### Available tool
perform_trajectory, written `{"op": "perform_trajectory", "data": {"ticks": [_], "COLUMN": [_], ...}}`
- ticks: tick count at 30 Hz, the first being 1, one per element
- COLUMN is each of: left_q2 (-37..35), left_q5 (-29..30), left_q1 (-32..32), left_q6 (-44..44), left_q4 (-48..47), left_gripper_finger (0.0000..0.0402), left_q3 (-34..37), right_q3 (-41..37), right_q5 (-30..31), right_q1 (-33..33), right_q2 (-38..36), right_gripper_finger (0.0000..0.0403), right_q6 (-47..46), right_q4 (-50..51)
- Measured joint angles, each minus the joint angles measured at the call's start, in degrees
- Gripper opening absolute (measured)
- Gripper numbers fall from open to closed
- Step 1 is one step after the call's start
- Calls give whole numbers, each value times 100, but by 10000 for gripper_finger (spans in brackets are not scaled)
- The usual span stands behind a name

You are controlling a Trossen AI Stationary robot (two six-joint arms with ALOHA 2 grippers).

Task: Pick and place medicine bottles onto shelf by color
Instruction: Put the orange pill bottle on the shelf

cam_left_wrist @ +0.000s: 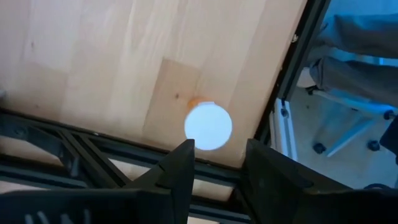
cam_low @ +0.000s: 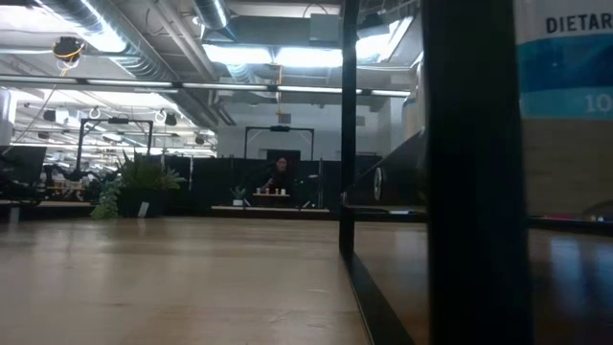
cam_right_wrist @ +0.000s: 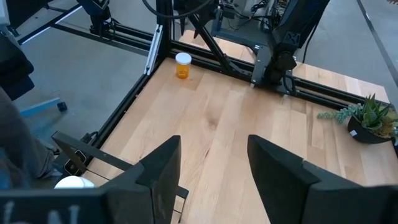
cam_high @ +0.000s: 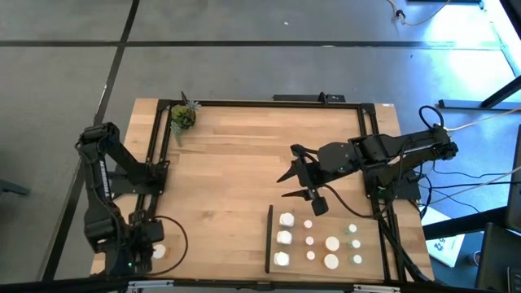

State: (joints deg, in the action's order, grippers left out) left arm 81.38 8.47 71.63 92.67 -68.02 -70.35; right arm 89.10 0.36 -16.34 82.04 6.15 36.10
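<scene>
Both jaws parted, nothing held.

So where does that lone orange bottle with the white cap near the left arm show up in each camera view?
High view: orange bottle at the table's lower left corner, beside the left gripper.
Low view: not in it.
Left wrist view: white cap seen from above, just past the fingers.
Right wrist view: far corner, by the left arm's base.
Shared landmark: black frame rail beside it.

overhead light bright | low view dim, ceiling glare | near post blurred
</scene>
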Motion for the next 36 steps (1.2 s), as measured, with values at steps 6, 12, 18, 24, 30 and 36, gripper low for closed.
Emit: {"op": "perform_trajectory", "data": {"ticks": [6, 12, 18, 24, 30, 36], "left_q2": [-2, -2, -2, -2, -2, -2], "left_q5": [0, 229, 369, 391, 402, 400], "left_q1": [80, 97, 28, 32, 32, 32], "left_q6": [144, -194, 121, 196, 558, 642], "left_q4": [8, -52, -153, -206, -358, -419], "left_gripper_finger": [137, 137, 137, 137, 137, 137], "left_q3": [0, 0, 0, 0, 0, 0], "right_q3": [0, 0, 0, 0, 0, 0], "right_q5": [0, 0, 0, 2, 1, 1], "right_q1": [0, 0, 0, 0, 0, 0], "right_q2": [0, 0, 0, 0, 0, 0], "right_gripper_finger": [188, 188, 188, 188, 188, 188], "right_q6": [0, 0, 0, 0, 0, 0], "right_q4": [-2, -2, -2, -2, -2, -2]}}
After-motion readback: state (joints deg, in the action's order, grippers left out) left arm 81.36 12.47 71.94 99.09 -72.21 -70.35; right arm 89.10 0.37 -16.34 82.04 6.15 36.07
